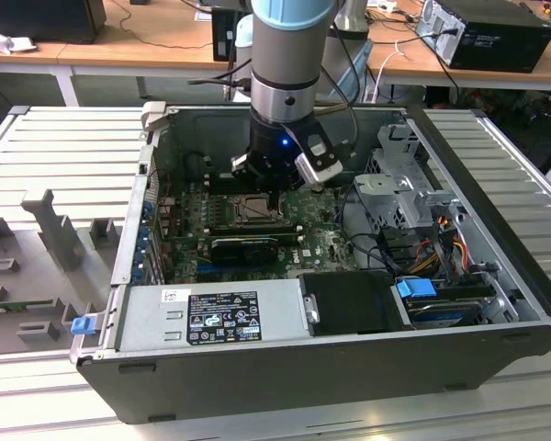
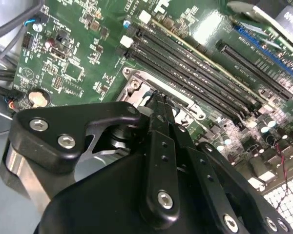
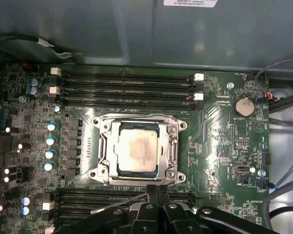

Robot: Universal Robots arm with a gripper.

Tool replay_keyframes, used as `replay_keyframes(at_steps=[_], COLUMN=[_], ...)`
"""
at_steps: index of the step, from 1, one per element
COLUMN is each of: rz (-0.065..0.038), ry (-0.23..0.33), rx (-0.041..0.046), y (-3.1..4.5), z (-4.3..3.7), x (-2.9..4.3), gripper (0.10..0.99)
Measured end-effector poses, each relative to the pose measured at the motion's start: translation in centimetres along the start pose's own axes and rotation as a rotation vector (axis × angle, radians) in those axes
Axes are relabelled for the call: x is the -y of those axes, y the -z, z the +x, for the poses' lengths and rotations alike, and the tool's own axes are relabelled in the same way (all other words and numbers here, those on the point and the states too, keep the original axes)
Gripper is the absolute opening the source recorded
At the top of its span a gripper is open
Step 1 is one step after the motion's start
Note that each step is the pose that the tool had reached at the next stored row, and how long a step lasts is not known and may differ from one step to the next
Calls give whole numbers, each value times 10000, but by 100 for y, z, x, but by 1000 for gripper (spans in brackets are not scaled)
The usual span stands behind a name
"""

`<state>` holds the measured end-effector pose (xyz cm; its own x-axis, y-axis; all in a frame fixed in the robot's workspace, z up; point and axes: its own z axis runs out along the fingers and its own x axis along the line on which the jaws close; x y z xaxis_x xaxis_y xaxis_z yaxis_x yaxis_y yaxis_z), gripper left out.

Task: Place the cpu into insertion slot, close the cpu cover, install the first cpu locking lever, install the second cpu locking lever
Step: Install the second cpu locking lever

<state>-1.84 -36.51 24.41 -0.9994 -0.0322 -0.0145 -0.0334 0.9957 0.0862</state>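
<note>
Exterior view first: the arm reaches down into the open computer case (image 1: pixel 496 276), and the gripper (image 1: pixel 274 179) hangs right over the insertion slot (image 1: pixel 253 210) on the green motherboard (image 1: pixel 317 241). Room around the slot looks tight from here, with the black expansion card (image 1: pixel 243 248) just beside the slot on the near side, the case wall behind it, and a tangle of cables and the drive cage (image 1: pixel 406 188) off toward the exterior view's right. Second wrist view: you look down the gripper (image 2: pixel 157 100) itself, fingers (image 2: pixel 161 126) pressed together into one thin blade with nothing between them, tip sitting right at the metal frame edge of the slot (image 2: pixel 136 80). The long memory slots (image 2: pixel 195 78) run just beside that frame, so not much slack there either. First wrist view is the useful one for progress: the cpu (image 3: pixel 136 150) already sits flat in the slot (image 3: pixel 183 178), pale top showing, and the cpu cover (image 3: pixel 173 146) looks folded down around it, framing the chip through its window. So I'd call steps one and two done. A thin wire lever (image 3: pixel 122 201) angles out just beside the slot's frame near the closed fingers (image 3: pixel 157 191), which to me looks unlatched, so the locking levers look like what's left, though I can't make out the second one clearly.
</note>
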Motion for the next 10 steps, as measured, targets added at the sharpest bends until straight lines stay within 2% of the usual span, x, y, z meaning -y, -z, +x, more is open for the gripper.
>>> replay_keyframes(at_steps=[1,3,6,8,10], rz=[-45,-113,-289,-438,-473], ry=[-1,-10,-15,-12,-12], rx=[-3,-94,-101,-96,-94], y=[0,-15,-25,-42,-56], z=[0,2,35,154,346], x=[11,45,86,123,122], gripper=[106,106,106,106,106])
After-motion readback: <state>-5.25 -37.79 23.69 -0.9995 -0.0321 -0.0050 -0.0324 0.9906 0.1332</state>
